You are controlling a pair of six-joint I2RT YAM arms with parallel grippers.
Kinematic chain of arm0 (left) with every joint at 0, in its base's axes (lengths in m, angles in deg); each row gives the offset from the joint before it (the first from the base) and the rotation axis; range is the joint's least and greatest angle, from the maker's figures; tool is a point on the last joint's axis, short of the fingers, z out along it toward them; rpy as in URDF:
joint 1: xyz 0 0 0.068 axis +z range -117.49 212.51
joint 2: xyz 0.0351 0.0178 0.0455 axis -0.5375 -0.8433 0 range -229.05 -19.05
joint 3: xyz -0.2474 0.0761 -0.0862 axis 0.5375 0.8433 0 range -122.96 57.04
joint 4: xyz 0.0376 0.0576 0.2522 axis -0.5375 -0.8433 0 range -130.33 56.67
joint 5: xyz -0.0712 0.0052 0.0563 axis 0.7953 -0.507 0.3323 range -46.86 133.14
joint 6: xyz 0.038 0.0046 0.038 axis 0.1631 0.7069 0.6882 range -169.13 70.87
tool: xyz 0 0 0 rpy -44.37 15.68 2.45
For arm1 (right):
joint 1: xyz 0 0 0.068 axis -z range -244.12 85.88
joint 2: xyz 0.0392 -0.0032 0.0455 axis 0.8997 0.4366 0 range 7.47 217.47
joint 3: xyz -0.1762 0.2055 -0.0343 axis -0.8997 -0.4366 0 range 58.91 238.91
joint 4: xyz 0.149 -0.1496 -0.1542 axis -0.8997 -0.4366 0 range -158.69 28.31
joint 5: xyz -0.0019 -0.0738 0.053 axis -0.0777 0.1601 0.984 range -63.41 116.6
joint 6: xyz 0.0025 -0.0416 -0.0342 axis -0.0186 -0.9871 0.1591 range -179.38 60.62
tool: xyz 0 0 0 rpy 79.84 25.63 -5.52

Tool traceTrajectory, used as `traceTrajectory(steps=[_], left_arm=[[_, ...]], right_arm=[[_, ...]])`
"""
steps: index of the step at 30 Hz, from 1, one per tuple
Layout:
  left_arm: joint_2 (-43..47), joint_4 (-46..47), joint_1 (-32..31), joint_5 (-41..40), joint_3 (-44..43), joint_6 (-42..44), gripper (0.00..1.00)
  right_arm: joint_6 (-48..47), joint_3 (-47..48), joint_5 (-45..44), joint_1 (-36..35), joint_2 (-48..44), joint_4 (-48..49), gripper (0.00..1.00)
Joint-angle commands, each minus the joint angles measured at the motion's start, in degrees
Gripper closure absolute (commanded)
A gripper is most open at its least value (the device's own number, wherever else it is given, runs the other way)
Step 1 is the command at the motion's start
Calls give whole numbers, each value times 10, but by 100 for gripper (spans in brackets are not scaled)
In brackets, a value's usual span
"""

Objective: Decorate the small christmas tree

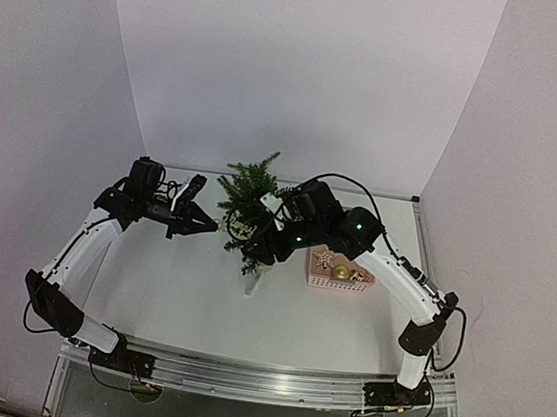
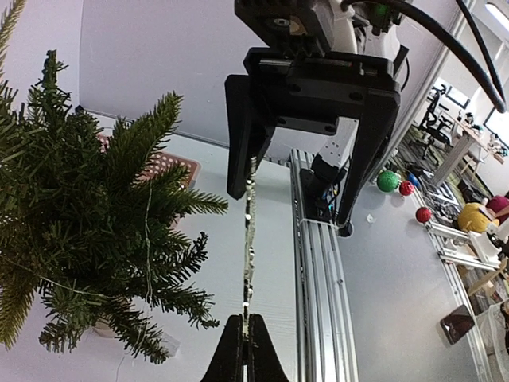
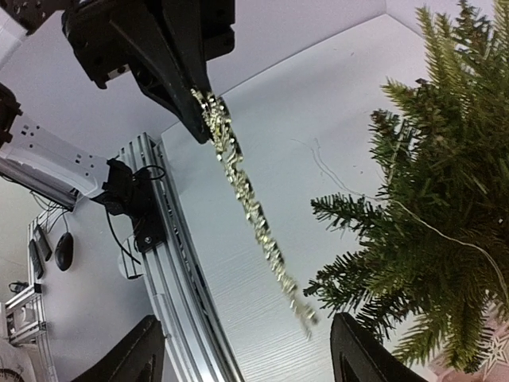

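The small christmas tree (image 1: 248, 197) stands at the back middle of the table; its dark green branches fill the left of the left wrist view (image 2: 87, 239) and the right of the right wrist view (image 3: 437, 199). My left gripper (image 2: 245, 320) is shut on one end of a flat gold sign (image 2: 249, 239), just left of the tree (image 1: 206, 225). The sign (image 3: 246, 203) hangs slanting from it, its free end loose between the fingers of my right gripper (image 3: 250, 358). That gripper is open and touches nothing; it faces the left one (image 2: 293, 207) in front of the tree (image 1: 258, 252).
A pink basket (image 1: 338, 284) holding a gold ball (image 1: 342, 272) and a star sits right of the tree, under the right arm, and shows behind the branches (image 2: 171, 163). The aluminium rail (image 2: 318, 302) runs along the table's near edge. A thin wire lies among the tree's branches.
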Motion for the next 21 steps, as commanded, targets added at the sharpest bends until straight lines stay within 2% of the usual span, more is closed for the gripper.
traceTrajectory(steps=[1, 3, 4, 5, 7, 13, 21], left_arm=[[54, 267, -4, -33, 89, -147, 100], [57, 372, -7, -50, 125, -216, 100], [53, 414, -8, -52, 133, -259, 100], [48, 453, -10, -53, 137, -303, 100], [33, 500, -16, -52, 139, -357, 100], [13, 514, -43, -48, 148, -378, 100], [-6, 562, -43, -80, 152, -468, 100]], right_arm=[[23, -38, -51, 3, -64, 21, 29], [36, -70, -60, 7, -89, 43, 26], [42, -85, -59, 12, -101, 57, 14], [49, -98, -56, 16, -116, 71, 10], [60, -107, -47, 24, -135, 88, 9], [80, -115, -42, 42, -160, 100, 8], [90, -117, -56, 57, -164, 100, 8]])
